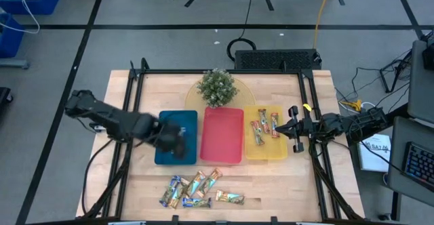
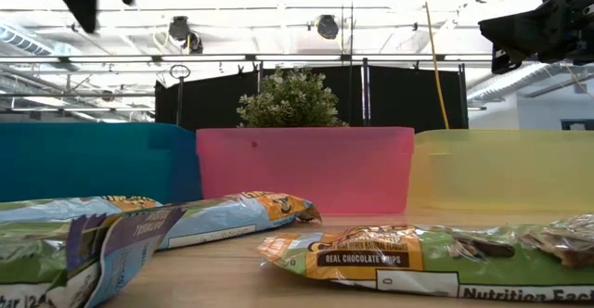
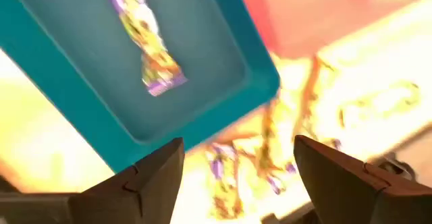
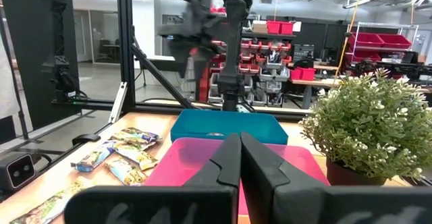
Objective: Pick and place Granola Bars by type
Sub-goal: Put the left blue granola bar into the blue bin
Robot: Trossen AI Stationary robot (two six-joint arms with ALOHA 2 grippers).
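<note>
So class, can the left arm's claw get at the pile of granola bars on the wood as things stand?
Probably yes: the left claw hangs open above the blue tray, and the loose granola bars lie just beside that tray with nothing over them.

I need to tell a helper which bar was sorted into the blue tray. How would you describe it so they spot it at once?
Find the three coloured trays in a row at the table's middle; the blue tray is the one on the left, under the left arm's open hand. One granola bar lies inside it, alone, with a purple and yellow wrapper, while the unsorted bars sit heaped on bare wood nearby.
</note>
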